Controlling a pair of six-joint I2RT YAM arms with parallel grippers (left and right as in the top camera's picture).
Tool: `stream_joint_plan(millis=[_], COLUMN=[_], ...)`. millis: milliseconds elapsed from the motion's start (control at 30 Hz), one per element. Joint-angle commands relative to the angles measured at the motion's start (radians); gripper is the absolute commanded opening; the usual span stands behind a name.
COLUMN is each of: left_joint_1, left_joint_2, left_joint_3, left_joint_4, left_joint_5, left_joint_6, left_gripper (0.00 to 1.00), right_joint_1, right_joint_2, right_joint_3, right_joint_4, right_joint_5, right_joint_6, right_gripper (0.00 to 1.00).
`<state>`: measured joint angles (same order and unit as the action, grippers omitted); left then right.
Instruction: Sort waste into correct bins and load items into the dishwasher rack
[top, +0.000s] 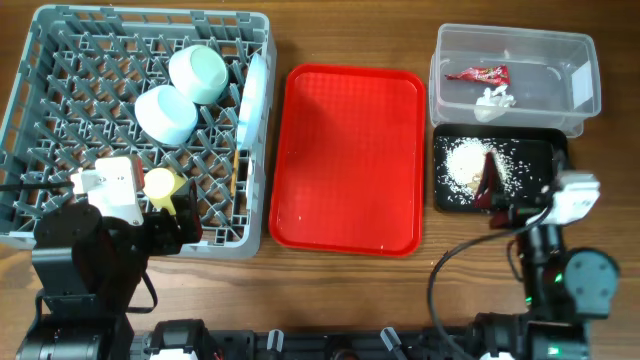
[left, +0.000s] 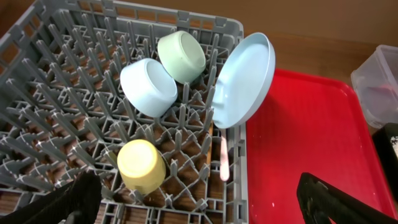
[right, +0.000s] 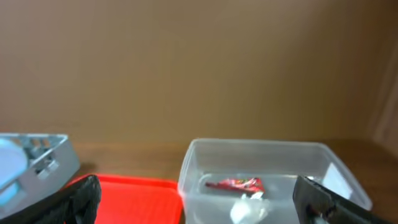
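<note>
The grey dishwasher rack (top: 150, 15) fills the left side. It holds a pale blue bowl (top: 165, 113), a pale green bowl (top: 198, 73), a plate (top: 255, 95) standing on edge, a yellow cup (top: 160, 185) and a thin chopstick (top: 236, 170). In the left wrist view the cup (left: 142, 163) lies on its side and a white fork handle (left: 224, 160) stands by the rack (left: 37, 93) wall. My left gripper (left: 205, 205) hangs open over the rack's near corner. The clear tub (top: 515, 40) holds a red wrapper (top: 479, 73) and a tissue (top: 494, 100). Rice scraps (top: 465, 165) lie in the black tray (top: 500, 133). My right gripper (right: 199, 205) is open and faces the tub (right: 205, 155).
A large red serving tray (top: 348, 158) lies between the rack and the bins, with a few tiny specks on it. Bare wooden table runs along the front edge, where both arm bases stand.
</note>
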<state>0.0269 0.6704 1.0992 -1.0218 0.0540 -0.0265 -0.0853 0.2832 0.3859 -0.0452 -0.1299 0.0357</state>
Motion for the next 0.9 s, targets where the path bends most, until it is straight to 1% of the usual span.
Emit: stream_joint_plan(millis=[0, 167, 267, 400, 467, 867], left_joint_1=[-0.005, -0.005, -0.005, -0.005, -0.005, -0.005], left_joint_2=[0.0, 0.0, 0.0, 0.0, 0.0, 0.0], left_joint_3=[-0.003, -0.003, -0.003, -0.003, -0.003, -0.003], left_joint_4=[0.003, 0.003, 0.003, 0.003, 0.003, 0.003], left_joint_5=[0.005, 0.005, 0.005, 0.005, 0.005, 0.005], left_joint_6=[0.019, 0.019, 0.019, 0.019, 0.019, 0.019], left_gripper=[1.0, 1.0, 1.0, 1.0, 1.0, 1.0], right_joint_1=[0.021, 0.021, 0.021, 0.02, 0.02, 0.02], right_joint_2=[-0.125, -0.237, -0.28, -0.28, -0.28, -0.265], right_joint_3=[-0.164, -0.315, -0.383, -0.381, -0.381, -0.381], right_joint_4=[0.15, 0.33, 0.348, 0.125, 0.042, 0.053], right_joint_5=[0.006, 0.007, 0.006, 0.003, 0.004, 0.003], right_joint_6=[-0.005, -0.01, -0.009, -0.007, -0.004, -0.007], right_gripper=[1.0, 1.0, 1.0, 1.0, 1.0, 1.0])
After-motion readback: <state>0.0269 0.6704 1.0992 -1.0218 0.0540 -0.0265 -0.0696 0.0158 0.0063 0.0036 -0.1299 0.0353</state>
